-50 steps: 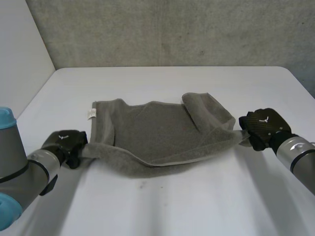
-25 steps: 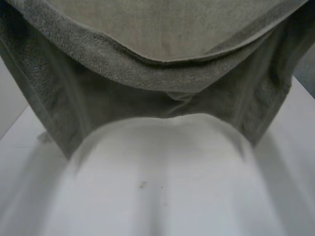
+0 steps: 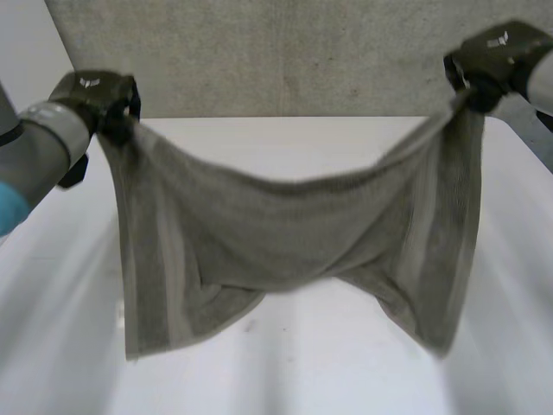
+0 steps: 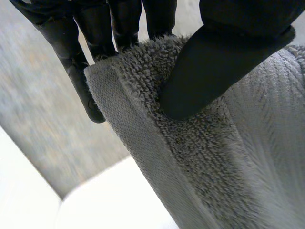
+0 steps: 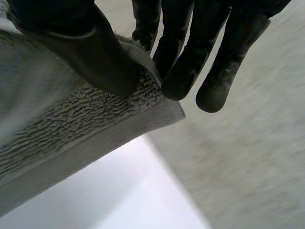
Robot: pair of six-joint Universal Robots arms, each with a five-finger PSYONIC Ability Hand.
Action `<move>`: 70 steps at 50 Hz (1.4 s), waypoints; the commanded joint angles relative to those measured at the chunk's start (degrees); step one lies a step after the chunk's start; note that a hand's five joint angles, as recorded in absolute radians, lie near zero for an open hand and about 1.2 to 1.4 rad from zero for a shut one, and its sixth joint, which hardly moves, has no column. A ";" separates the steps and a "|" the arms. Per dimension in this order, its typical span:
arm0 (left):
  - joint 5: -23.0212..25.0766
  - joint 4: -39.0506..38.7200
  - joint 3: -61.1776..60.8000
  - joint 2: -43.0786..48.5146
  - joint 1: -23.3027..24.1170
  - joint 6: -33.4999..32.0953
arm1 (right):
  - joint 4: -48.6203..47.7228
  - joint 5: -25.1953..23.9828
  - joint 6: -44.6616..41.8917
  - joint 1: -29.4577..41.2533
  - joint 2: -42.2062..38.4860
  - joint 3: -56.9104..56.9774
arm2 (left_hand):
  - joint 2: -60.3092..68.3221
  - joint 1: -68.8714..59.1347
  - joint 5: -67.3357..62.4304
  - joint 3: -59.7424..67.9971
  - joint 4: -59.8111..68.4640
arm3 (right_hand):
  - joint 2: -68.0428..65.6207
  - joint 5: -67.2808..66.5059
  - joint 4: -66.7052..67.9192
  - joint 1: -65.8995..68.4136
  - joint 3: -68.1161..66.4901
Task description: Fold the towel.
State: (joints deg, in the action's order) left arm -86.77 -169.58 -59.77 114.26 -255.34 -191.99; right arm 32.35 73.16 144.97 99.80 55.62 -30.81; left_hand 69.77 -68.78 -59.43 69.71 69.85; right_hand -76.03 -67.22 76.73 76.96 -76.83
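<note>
Moved: a second before, the towel (image 3: 285, 225) lay rumpled on the table (image 3: 285, 372) with the left hand (image 3: 93, 93) and the right hand (image 3: 494, 54) low at its near corners; by this moment both hands had gone up and wide apart, and the towel hung in the air between them.
Table: white, it lay below the hanging cloth; whether the towel's lowest corners touched it could not be told.
Wall: grey and rough, the wall (image 3: 285, 52) stood behind the table's far edge.
Towel: grey terry, it was held by its two top corners. Its top edge sagged in a curve from one hand to the other, its sides fell in long folds, and its lower edge arched upward at the middle with one low corner beneath each hand.
Left arm: the left arm (image 3: 39, 147), grey with a light-blue cap, reached up to the towel's left top corner.
Right arm: the right arm (image 3: 540, 78) reached to the right top corner.
Left hand: it was closed on the corner; in the left wrist view its thumb (image 4: 214, 62) pressed the hemmed terry against the fingers (image 4: 121, 24) behind the cloth.
Right hand: it pinched its corner likewise; in the right wrist view the thumb (image 5: 90, 52) bore down on the pile, with the fingers (image 5: 188, 57) curled on the far side of the hem.
Speck: a small dark speck (image 3: 251, 326) sat on the table, near the left part of the towel's lower edge.
</note>
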 commanded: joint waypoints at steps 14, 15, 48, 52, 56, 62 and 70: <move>-5.78 -21.58 15.14 -1.06 0.37 7.78 | -20.77 4.19 11.66 3.03 -2.00 16.42 | 10.23 -11.22 -10.57 10.29 10.15 | -3.97 -2.78 3.27 3.04 -3.17; -5.69 -21.58 12.51 -1.06 0.37 7.78 | -18.84 3.31 11.57 3.03 -1.92 14.04 | 10.23 -11.22 -10.57 10.29 10.15 | -3.97 -2.78 3.27 3.04 -3.17; 1.26 -40.39 -42.01 -4.48 -4.28 -12.44 | -24.71 -2.15 -6.19 -1.19 12.56 -49.33 | 10.23 -11.22 -10.57 10.29 10.15 | -3.97 -2.78 3.27 3.04 -3.17; 1.26 -38.38 -47.96 -14.29 -4.55 -12.70 | -22.51 -2.41 -6.63 -2.60 19.00 -53.04 | 10.23 -11.22 -10.57 10.29 10.15 | -3.97 -2.78 3.27 3.04 -3.17; 2.13 -33.99 -53.85 -27.38 -4.64 -12.61 | -15.77 -2.85 -9.77 -6.53 27.94 -56.72 | 10.23 -11.22 -10.57 10.29 10.15 | -3.97 -2.78 3.27 3.04 -3.17; 6.52 -27.75 -58.52 -37.43 -4.99 -12.61 | -7.67 -3.90 -19.35 -12.61 36.57 -58.58 | 10.23 -11.22 -10.57 10.29 10.15 | -3.97 -2.78 3.27 3.04 -3.17; 9.52 -27.20 -59.06 -33.16 -7.44 -12.70 | -8.79 -6.01 -20.25 -12.45 29.67 -57.62 | 10.23 -11.22 -10.57 10.29 10.15 | -3.97 -2.78 3.27 3.04 -3.17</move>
State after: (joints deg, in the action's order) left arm -78.73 -196.69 -119.24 76.64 -261.17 -204.66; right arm 24.87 68.70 124.97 86.93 91.59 -89.52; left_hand 69.82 -68.85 -59.44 69.77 69.88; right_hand -76.04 -67.22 76.73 77.02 -77.09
